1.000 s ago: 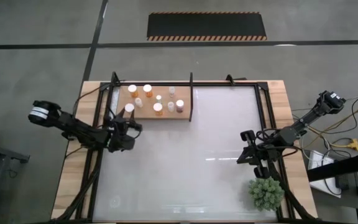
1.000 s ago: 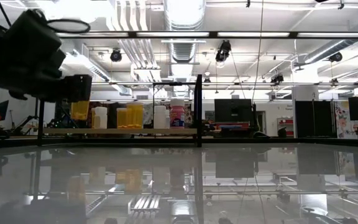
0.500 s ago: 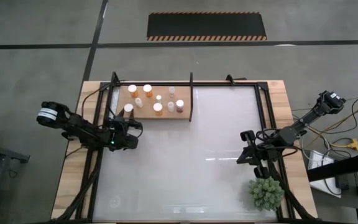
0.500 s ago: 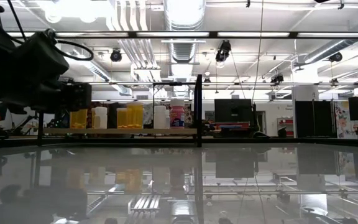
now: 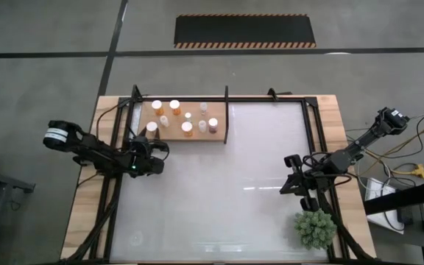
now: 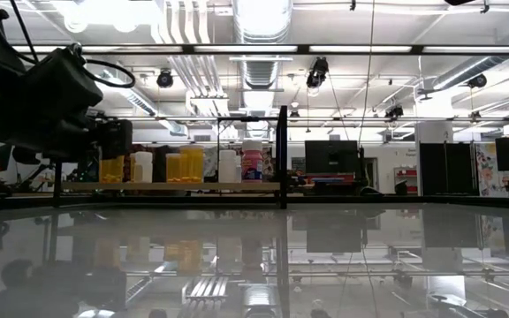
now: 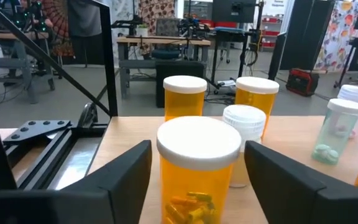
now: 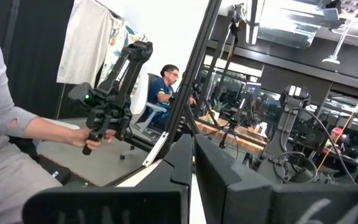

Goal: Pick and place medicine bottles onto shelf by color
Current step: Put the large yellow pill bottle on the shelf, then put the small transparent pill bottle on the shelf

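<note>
A glossy white tabletop fills a black metal frame set on a pale wooden base, with grey concrete floor and a hazard-striped black mat beyond its far edge. A spiky green potted plant sits at the near right corner. The low view looks across the reflective surface into a workshop with ceiling ducts, strip lights and dark monitors; in the right wrist view a seated person and another person's sleeved arm show behind the table.

The flat light-wood shelf board lies at the far left of the table. On it stand the small white-capped medicine bottles, all upright, long axes vertical, caps up — orange ones toward the left, whitish and a maroon one toward the right.

The left gripper is at the shelf's near left corner, its fingers spread on either side of an orange pill bottle with a white round cap, which stands on the board with a visible gap at each side. The right gripper waits at the table's right, fingers pressed together.
</note>
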Available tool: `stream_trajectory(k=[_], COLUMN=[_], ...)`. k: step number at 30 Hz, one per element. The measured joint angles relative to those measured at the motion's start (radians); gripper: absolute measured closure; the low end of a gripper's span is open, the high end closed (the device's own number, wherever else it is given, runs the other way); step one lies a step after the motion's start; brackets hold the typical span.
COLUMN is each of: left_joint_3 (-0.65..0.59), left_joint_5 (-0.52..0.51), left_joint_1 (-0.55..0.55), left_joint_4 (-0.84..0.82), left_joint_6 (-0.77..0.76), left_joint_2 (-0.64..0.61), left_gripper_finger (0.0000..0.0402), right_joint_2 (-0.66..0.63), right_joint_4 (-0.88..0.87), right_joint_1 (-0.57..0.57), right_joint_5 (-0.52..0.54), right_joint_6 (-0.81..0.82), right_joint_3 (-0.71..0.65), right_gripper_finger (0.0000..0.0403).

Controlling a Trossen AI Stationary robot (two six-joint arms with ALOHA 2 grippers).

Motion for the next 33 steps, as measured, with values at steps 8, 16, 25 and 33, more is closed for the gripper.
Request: stream_trajectory(k=[8,16,25,33], left_joint_3=[0.007,0.055,0.132,0.354], left_joint_5=[0.005,0.003,0.044,0.322], left_joint_1=[-0.001,-0.001,-0.013,-0.076], left_joint_4=[0.000,0.001,0.002,0.000], left_joint_6=[0.048,0.259,0.502,0.764], left_joint_2=[-0.033,-0.164,-0.358,-0.364], left_gripper_finger=[0.0148,0.0147,0.0147,0.0159], right_joint_2=[0.000,0.000,0.000,0.000], right_joint_4=[-0.002,-0.005,-0.005,0.002], right_joint_1=[0.000,0.000,0.000,0.000], right_joint_5=[0.000,0.000,0.000,0.059], right_joint_6=[0.000,0.000,0.001,0.073], right_joint_3=[0.000,0.000,0.000,0.000], right_gripper_finger=[0.0394,0.0394,0.0394,0.0394])
